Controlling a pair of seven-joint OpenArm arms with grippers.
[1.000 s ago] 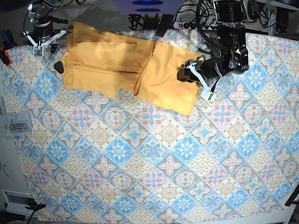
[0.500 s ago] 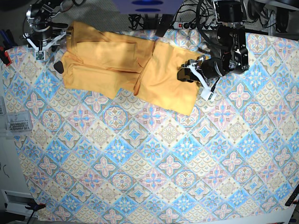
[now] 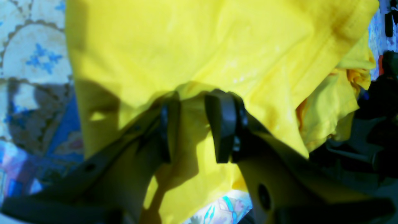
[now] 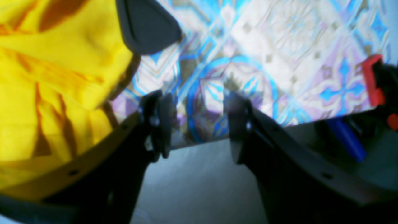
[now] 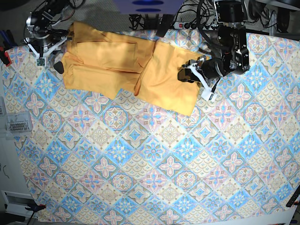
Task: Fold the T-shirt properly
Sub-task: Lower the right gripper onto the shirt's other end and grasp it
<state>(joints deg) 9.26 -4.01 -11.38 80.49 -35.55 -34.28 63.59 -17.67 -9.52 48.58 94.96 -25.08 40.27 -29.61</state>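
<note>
T-shirt: the T-shirt (image 5: 126, 68) lies up at 12 o'clock on the counter, partly folded. A flatter panel sits at its 9 o'clock side and a second slab overlaps it on the 3 o'clock side, with a raised ridge where they meet.

Left claw: the left claw (image 3: 199, 124) sits on the shirt's 3 o'clock edge with its jaws narrow. A tuck of yellow fabric lies between them, so I judge it is pinching that edge to carry the fold across.

Right claw: the right claw (image 4: 196, 124) hangs off the shirt's 9 o'clock end with a moderate gap and nothing in it. Only patterned cloth and the counter's edge show between its jaws. It looks clear of the garment, perhaps leaving the other arm to work.

Stage: my read is mid-fold, with the sides not yet squared.

Risk: thin fabric could slip or bunch at the ridge.

Surface: a tile-patterned cloth (image 5: 154, 154), blue and pink, covers the counter (image 4: 199, 186).

Room: cables and a power strip (image 5: 180, 23) crowd 12 o'clock, and a clear box (image 5: 16, 125) sits at 9 o'clock.
</note>
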